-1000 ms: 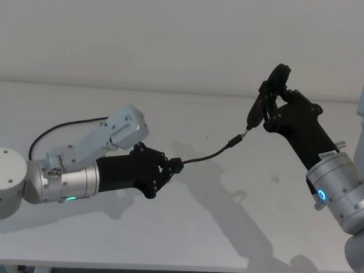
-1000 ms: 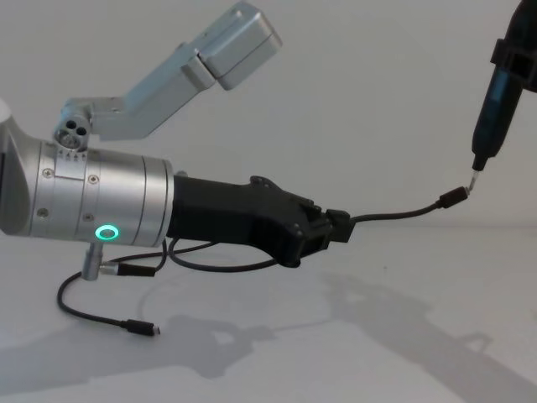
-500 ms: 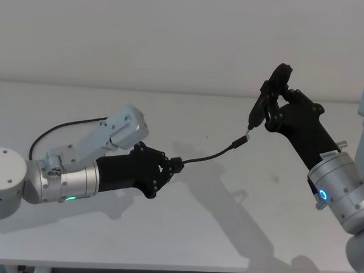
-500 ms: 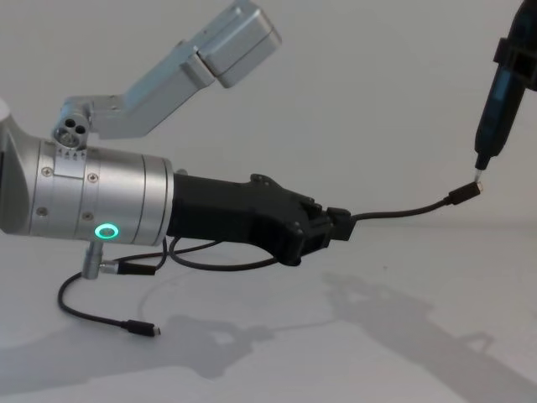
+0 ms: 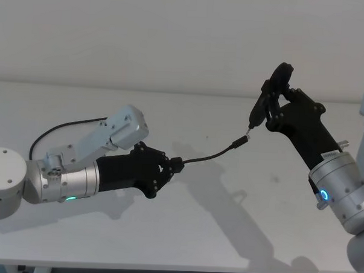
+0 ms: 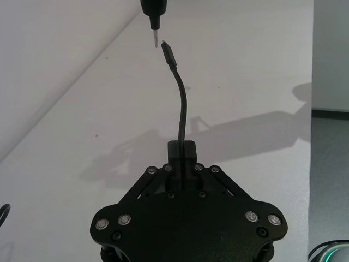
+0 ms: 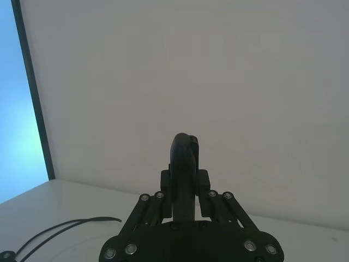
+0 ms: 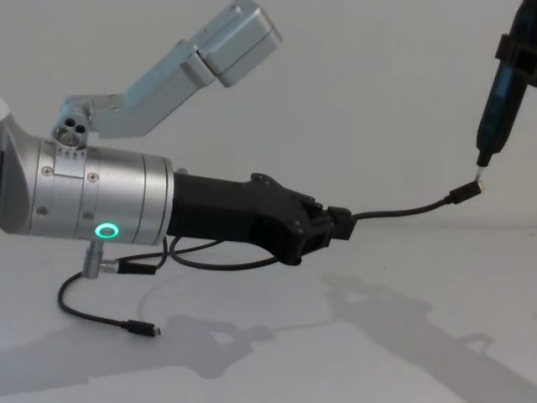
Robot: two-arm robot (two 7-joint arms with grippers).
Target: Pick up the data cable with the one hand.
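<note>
No text, label, brand, number or sign can be read anywhere; a small label on the right arm's silver wrist stays too small to read.

The right gripper [image 7: 185,185] reaches out over the pale table [image 7: 82,202], its black jaws closed on either side of a dark upright tool [image 7: 184,169] with a rounded top. Behind it stands a plain light wall [image 7: 191,71]. A thin black cable [image 7: 60,229] curves across the table near the gripper's body.
</note>
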